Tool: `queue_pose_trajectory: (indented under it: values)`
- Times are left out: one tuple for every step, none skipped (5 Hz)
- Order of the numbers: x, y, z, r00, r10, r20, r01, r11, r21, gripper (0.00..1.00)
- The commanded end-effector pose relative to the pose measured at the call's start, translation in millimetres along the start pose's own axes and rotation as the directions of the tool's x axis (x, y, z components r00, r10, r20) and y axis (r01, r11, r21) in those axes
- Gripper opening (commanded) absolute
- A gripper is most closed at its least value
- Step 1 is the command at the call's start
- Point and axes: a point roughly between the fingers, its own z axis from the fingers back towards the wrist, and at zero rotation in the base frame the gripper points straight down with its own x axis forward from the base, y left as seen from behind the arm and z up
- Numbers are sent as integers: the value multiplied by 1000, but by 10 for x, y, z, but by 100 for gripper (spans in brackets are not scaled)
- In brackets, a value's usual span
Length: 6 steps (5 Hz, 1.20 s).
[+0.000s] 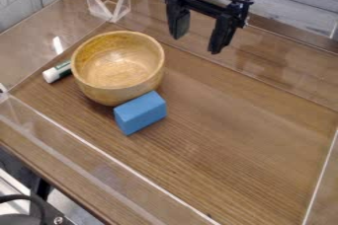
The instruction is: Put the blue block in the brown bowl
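Note:
A small bright blue block (140, 112) lies on the wooden table, touching the front right side of the brown bowl (119, 66). The round light-brown wooden bowl has nothing in it. My black gripper (199, 32) hangs above the table at the back, to the right of and behind the bowl, pointing down. Its two fingers stand apart, open, with nothing between them. It is well clear of both block and bowl.
A white marker with a green band (57, 71) lies just left of the bowl. Clear plastic walls (79, 140) edge the tabletop at the front, the left and the back. A clear stand (106, 4) sits at the back left.

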Motion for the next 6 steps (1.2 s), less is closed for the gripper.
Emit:
queue_pose_trajectory:
  values:
    - [-65, 31, -53, 996, -90, -10, 90, 996, 4, 100]
    - [-227, 114, -72, 963, -271, -2, 271, 962, 14, 100]
    - [-370, 210, -75, 901, -434, 9, 434, 901, 31, 100]
    - [-479, 325, -119, 846, -533, 13, 532, 845, 55, 100]
    - [-577, 436, -196, 818, -575, 14, 573, 817, 66, 100]
    - [-617, 516, -301, 816, -577, 21, 574, 815, 72, 100]
